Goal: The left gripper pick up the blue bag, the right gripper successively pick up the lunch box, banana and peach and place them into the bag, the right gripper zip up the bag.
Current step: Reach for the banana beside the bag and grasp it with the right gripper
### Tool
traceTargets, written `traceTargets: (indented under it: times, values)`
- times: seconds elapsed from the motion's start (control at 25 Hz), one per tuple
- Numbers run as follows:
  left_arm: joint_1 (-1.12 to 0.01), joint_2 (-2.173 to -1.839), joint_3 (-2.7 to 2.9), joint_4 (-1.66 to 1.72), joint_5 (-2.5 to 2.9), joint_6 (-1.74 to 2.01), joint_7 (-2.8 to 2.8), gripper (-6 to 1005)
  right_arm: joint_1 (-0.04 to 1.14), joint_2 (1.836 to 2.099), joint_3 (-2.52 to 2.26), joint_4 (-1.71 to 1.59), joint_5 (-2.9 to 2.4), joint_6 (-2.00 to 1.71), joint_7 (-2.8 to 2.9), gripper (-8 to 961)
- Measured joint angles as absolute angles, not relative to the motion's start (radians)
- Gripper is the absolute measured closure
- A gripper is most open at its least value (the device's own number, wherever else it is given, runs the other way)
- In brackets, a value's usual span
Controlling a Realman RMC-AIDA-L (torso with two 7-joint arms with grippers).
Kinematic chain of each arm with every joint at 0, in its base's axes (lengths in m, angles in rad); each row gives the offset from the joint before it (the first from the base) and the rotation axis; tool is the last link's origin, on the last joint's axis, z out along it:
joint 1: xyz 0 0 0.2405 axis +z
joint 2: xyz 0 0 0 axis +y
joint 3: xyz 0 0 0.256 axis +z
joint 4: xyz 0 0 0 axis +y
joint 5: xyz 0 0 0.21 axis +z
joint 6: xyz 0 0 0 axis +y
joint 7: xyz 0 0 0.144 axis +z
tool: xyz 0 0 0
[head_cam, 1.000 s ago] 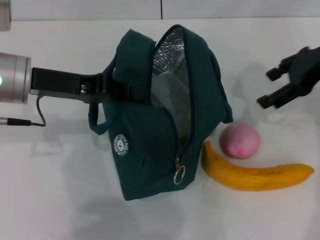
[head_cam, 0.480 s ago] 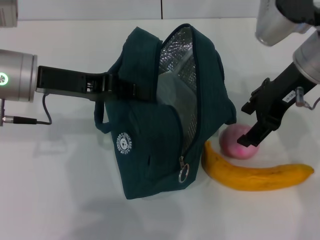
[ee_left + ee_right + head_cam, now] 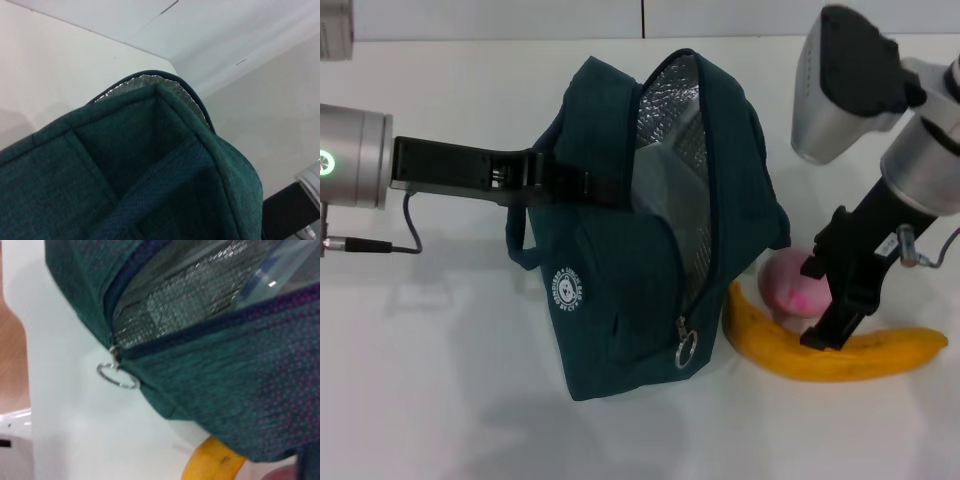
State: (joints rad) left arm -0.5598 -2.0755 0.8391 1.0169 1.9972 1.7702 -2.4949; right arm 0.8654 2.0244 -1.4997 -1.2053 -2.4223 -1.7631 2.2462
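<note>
Bright, even overhead light; soft grey shadows on the white desk [image 3: 440, 400] beside the blue bag [image 3: 620, 300]. Foil lining [image 3: 670, 110] glints. Right wrist view blurred, tinged with magenta speckle.

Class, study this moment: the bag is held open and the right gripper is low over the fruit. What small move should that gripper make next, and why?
Probably lower over the banana, still open. The right gripper is right at the banana beside the peach, while the left gripper holds the blue bag open, and the lunch box appears to be inside already.
</note>
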Motion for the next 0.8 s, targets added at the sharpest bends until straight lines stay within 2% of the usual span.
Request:
traceTargets:
  times: [0.8]
  values:
    - [-0.557,-2.075,0.839,1.017,1.996,1.77,-2.498,967,0.848,2.028,-1.609,-1.177,-2.391,-1.724,2.292,84]
